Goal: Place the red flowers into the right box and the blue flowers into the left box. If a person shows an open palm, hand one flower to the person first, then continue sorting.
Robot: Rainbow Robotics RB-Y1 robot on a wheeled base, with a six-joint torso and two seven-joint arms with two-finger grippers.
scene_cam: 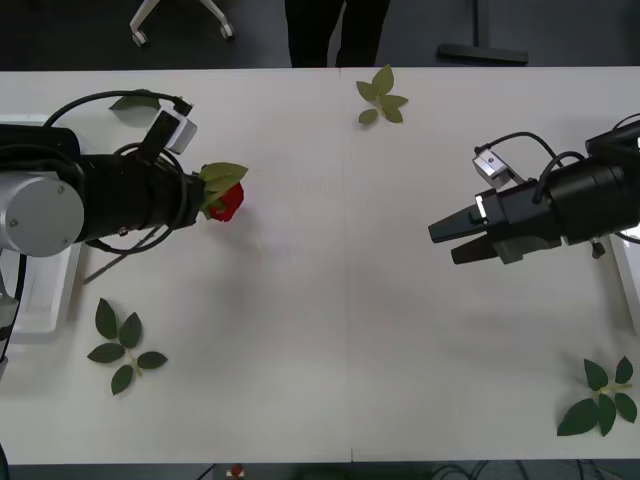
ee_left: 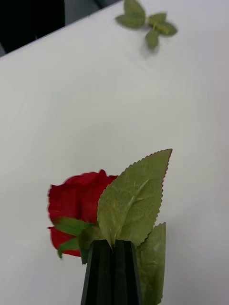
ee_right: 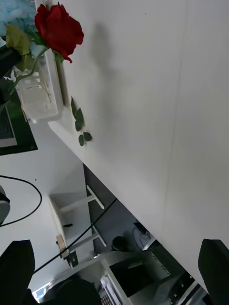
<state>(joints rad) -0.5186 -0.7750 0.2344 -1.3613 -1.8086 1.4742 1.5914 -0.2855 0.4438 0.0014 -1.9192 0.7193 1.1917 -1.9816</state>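
Over on the left side of the white table (scene_cam: 330,250), the left gripper (ee_left: 113,267) has its two black fingers pressed together on a red rose (scene_cam: 228,201), pinching it down by the leaves so the deep-red bloom sticks out just past the fingertips, up off the tabletop. From the left wrist view you get a nice look at it: soft layered petals, plus a big serrated green leaf (ee_left: 136,200) with visible veins lying over the bloom. The left box (scene_cam: 45,290), a shallow white plastic tray with a raised rim, sits at the table's left edge mostly under that arm, and the right wrist view shows its ribbed, slightly see-through wall (ee_right: 40,93) right behind the rose (ee_right: 58,29). The right gripper (scene_cam: 447,240) hovers over the right half of the table, well apart from the flower, its dark fingers spread and holding nothing. A sliver of the right box (scene_cam: 630,285) peeks out at the far right edge. Three loose green leaf sprigs lie flat on the table: one near the far edge (scene_cam: 380,97), one at the near left (scene_cam: 122,350), one at the near right corner (scene_cam: 603,400).
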